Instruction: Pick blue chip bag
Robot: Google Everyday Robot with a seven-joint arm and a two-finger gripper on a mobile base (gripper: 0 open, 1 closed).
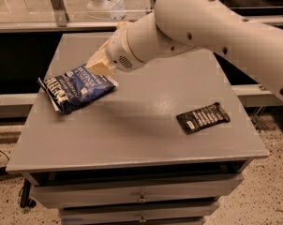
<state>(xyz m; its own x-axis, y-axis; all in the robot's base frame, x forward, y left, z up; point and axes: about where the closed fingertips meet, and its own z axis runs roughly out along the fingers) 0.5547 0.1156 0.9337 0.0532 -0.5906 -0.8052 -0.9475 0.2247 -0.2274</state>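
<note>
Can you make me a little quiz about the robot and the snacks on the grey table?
1. True or false: in the picture, the black bar wrapper lies to the right of the blue chip bag.
2. Where is the gripper? A) on the black bar wrapper B) above the blue chip bag C) inside a drawer
3. Fill in: both snacks lie on the grey ___.
Key: 1 true; 2 B; 3 table.
</note>
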